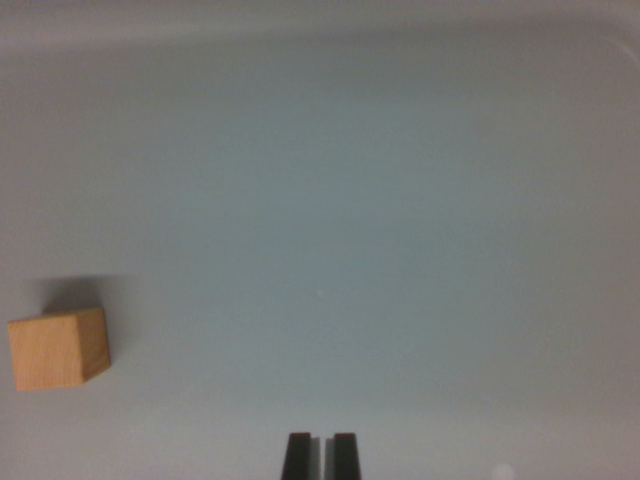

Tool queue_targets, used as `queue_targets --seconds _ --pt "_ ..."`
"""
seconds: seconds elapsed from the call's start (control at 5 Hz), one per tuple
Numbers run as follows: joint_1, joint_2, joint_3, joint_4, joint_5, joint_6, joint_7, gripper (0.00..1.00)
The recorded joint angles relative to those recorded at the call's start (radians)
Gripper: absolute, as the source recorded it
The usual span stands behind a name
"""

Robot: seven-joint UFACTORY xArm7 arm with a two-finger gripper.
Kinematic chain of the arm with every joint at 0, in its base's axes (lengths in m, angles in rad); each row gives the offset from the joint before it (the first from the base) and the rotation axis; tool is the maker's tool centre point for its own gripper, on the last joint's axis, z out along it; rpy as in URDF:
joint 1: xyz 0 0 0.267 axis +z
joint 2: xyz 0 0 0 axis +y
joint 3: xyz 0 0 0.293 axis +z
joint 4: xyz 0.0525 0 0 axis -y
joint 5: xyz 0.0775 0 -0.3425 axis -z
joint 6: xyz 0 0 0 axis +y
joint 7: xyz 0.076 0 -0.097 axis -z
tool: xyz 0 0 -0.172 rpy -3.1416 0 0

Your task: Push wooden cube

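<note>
Your cube [58, 349] sits far out toward the wrist view's left, well apart from the gripper [321, 455] at bottom centre. Jaws nearly together, just 1 thin slit between them, holding nothing. Pale wood, sharp edges, turned slightly, shadow behind it. Swing left to meet it.

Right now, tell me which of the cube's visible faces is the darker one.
On the wooden cube, it is the narrow face on the wrist view's right. The broad face beside it is lighter.
</note>
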Motion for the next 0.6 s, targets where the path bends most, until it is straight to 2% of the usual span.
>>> queue_targets --seconds 0.2,0.4,0.6 --pt "0.0000 0.000 0.000 0.000 0.0000 0.000 0.000 0.00" --pt "0.0121 0.014 0.011 -0.030 -0.0042 -0.042 0.019 0.00" --pt "0.0121 0.014 0.011 -0.030 -0.0042 -0.042 0.019 0.00"
